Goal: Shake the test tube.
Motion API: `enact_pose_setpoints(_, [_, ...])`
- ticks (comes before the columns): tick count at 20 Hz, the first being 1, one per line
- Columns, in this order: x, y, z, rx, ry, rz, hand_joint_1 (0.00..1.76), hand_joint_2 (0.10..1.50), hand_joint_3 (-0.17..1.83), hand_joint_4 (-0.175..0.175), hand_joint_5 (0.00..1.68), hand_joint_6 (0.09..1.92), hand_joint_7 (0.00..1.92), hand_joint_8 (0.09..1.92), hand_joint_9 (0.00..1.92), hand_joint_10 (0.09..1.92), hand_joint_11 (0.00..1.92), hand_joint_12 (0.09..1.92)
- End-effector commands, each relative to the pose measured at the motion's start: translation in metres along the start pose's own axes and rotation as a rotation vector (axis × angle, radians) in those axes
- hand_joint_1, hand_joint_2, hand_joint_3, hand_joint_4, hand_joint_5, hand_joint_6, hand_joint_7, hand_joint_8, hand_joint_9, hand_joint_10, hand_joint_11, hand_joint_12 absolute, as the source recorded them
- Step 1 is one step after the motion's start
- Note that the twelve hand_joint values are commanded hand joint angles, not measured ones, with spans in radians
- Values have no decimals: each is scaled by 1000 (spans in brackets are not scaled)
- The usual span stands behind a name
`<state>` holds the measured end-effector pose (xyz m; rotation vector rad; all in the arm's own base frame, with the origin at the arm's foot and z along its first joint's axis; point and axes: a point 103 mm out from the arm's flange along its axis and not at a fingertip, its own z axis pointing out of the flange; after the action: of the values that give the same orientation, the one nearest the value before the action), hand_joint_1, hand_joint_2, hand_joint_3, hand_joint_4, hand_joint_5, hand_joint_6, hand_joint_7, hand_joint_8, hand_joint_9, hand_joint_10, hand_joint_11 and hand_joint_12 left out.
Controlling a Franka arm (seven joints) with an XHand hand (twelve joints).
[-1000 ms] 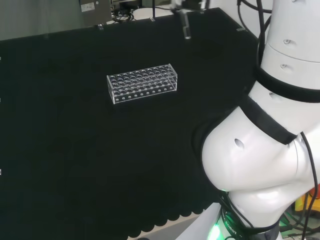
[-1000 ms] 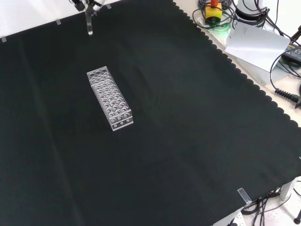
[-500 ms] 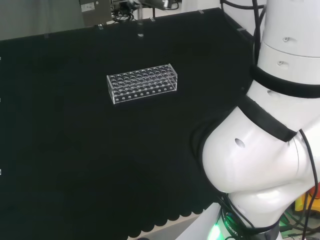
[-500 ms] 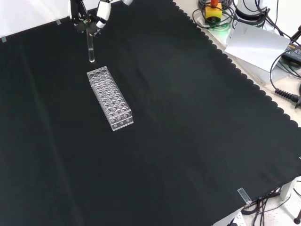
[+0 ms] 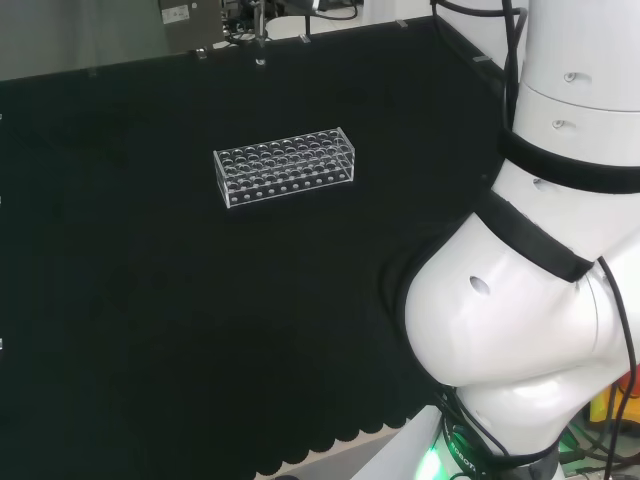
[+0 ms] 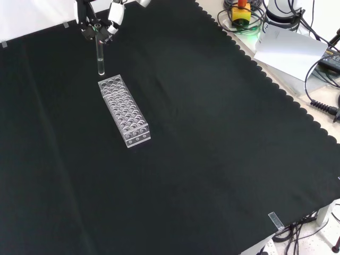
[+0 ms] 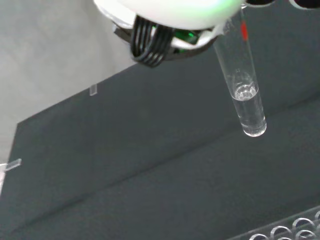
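Note:
In the front view the black and white hand [image 6: 98, 27] hangs at the top left, its fingers curled round the top of a clear test tube [image 6: 99, 59]. The tube points down and ends high above the table, clear of the clear tube rack [image 6: 124, 110]. Seen from the wrist, the test tube [image 7: 245, 90] carries a red mark near its top and a little clear liquid at its rounded bottom, with the rack's [image 7: 287, 232] holes below it. In the head view the tube's tip [image 5: 260, 62] shows beyond the rack [image 5: 286, 166].
The black cloth [image 6: 212, 149] covers the bench, with a scalloped edge at the right of the front view. Cables, a white sheet and a yellow and red button box [image 6: 241, 11] lie beyond that edge. The arm's white links [image 5: 530, 300] stand at the head view's right.
Over the second the hand has come further into the front view with the tube, which now hangs high up and clear of the rack. In the head view the tube has moved left.

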<state>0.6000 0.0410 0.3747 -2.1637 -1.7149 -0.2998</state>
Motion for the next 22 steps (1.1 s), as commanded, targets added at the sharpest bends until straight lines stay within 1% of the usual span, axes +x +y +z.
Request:
enact_pose_setpoints(1, [-40,-3,3,-2,-100,45,1222,682,595,-175,1308,571,1714,485,1615,477,1164,925])
enact_pose_setpoints(3, [-62,-5,0,-6,-141,74,1222,682,595,-175,1308,571,1714,485,1615,477,1164,925])
enact_pose_setpoints(5, [-90,-7,-6,-14,-176,117,1222,682,595,-175,1308,572,1714,486,1615,477,1164,925])
enact_pose_setpoints(10, [-158,-13,-34,-55,-238,256,1222,682,595,-175,1308,572,1714,486,1615,478,1163,926])
enact_pose_setpoints(13, [-190,-17,-53,-85,-254,320,1222,682,596,-175,1308,572,1714,486,1614,478,1162,926])
enact_pose_setpoints(15, [-204,-19,-63,-99,-269,347,1222,682,596,-175,1307,572,1714,486,1614,478,1162,927])
enact_pose_setpoints(18, [-216,-21,-71,-114,-274,376,1221,682,596,-175,1307,572,1714,486,1614,478,1162,927])
enact_pose_setpoints(20, [-217,-21,-71,-115,-266,380,1221,682,596,-175,1307,572,1714,486,1614,479,1161,927])
enact_pose_setpoints(22, [-213,-20,-67,-109,-256,371,1221,682,596,-175,1307,573,1713,486,1613,479,1161,928])
